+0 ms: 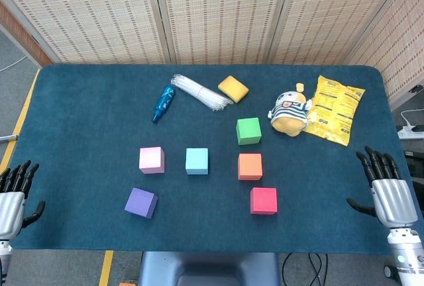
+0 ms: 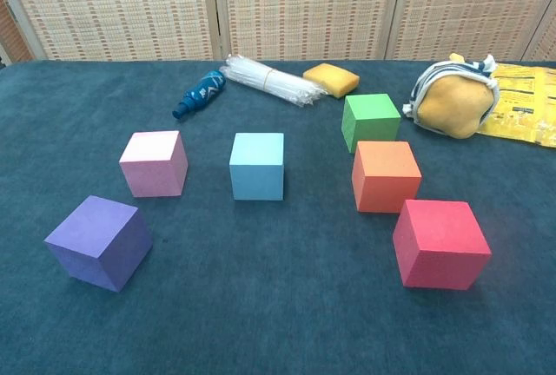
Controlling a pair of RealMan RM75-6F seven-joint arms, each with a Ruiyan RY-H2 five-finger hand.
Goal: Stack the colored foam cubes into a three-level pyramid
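Both hands sit empty with fingers spread, my left hand point(image 1: 13, 196) and right hand point(image 1: 391, 190) at opposite desk point(image 1: 79, 100) edges. Between them I see six unstacked cubes: pink point(image 1: 152, 159), cyan point(image 1: 197, 161), orange point(image 1: 250, 166), green point(image 1: 248, 130), purple point(image 1: 141, 202), red point(image 1: 264, 200).

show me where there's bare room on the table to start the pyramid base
Bare cloth runs along the near edge between the purple foam cube and the red foam cube, below the cyan foam cube. The far-left corner is also bare. It is crowded behind the green foam cube, around the plush toy.
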